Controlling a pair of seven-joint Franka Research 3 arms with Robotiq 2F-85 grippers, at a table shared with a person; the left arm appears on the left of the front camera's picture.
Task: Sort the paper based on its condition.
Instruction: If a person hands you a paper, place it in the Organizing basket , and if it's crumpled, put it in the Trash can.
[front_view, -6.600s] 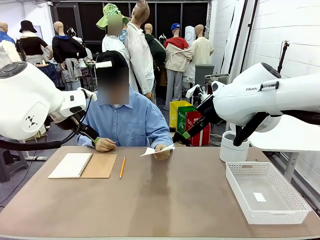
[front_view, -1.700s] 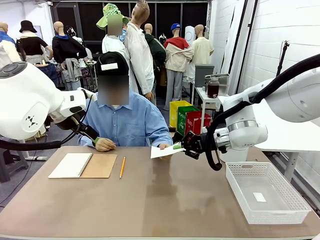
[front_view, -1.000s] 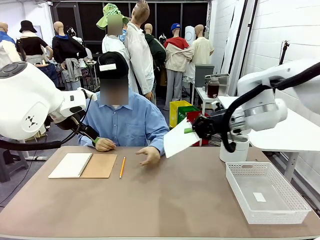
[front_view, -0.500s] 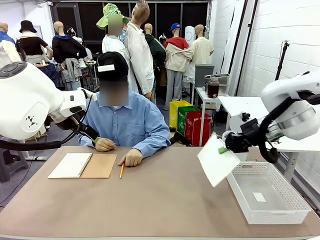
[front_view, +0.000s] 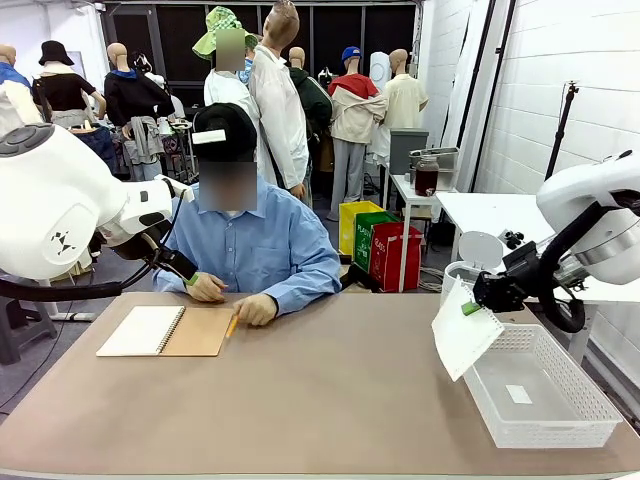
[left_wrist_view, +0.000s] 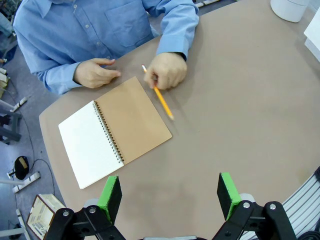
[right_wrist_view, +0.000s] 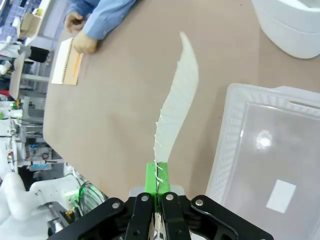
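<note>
Clamped on the paper, our right gripper hangs just above the left side of the white basket, with the sheet dangling from the pinched edge and tilting down toward the table. In the right wrist view the green pads press flat together on the torn, hole-punched edge of the paper, which curves away from us over the bare table beside the basket rim.

Our left gripper sits high above the table with its pads apart and nothing between them.

We judge the main risk to be the release point. Most of the sheet hangs outside the basket, so if we let go from here it could slide down onto the table or drape over the rim instead of dropping in. The paper is thin and limp, so it may also catch air and drift as it falls, or stick for a moment to a pad. The grip is on the ragged perforated edge, which could tear if the sheet snags on the basket wall while we move.

As for containers, the basket holds a small white tag lying flat on its floor, and we see nothing else inside it. A white round bin stands behind the basket, and we cannot tell what is in it.
</note>
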